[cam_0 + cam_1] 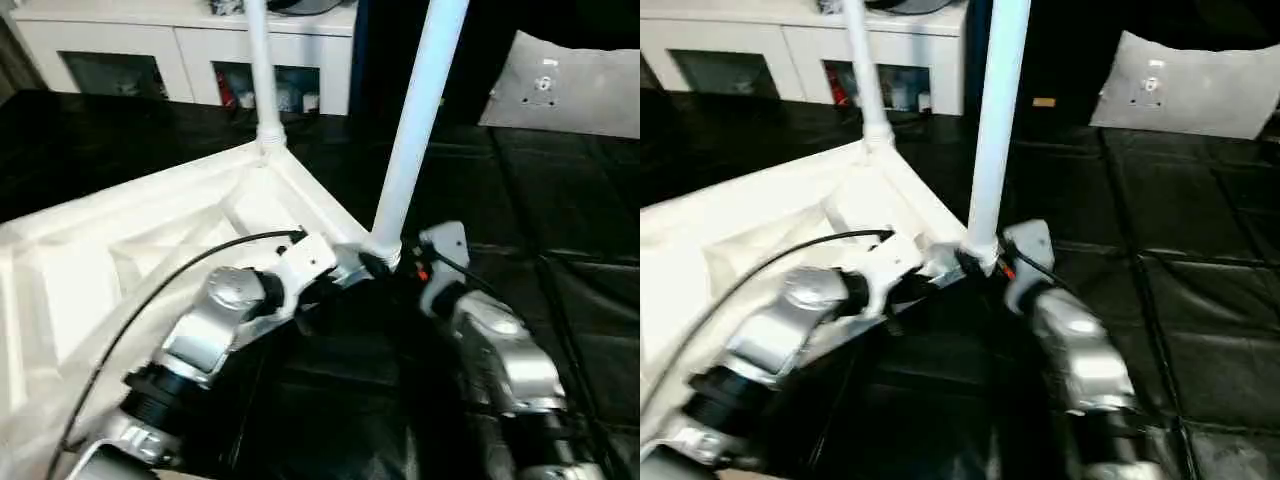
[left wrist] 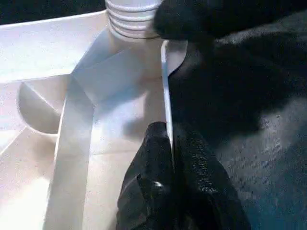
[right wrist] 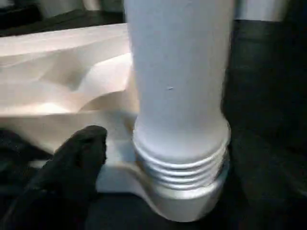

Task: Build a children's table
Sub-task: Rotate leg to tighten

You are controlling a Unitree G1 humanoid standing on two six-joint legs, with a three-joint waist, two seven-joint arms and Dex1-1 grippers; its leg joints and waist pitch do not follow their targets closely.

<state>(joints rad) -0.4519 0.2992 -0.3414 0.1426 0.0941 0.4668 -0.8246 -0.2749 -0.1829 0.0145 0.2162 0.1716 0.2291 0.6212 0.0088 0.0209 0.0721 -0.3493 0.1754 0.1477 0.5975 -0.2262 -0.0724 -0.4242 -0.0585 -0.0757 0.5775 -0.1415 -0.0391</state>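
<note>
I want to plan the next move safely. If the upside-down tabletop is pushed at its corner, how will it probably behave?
The tabletop looks like thin ribbed plastic, so probably stiff but light. It lies flat on the smooth black floor, so it would likely slide, not tip. The near leg stands tall with threads still showing, so it may wobble.

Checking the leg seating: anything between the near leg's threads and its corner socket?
Nothing visible. The near leg stands upright in the corner socket of the tabletop, thread rings still exposed above the rim. The left tool pinches the tabletop's rim nearby.
</note>
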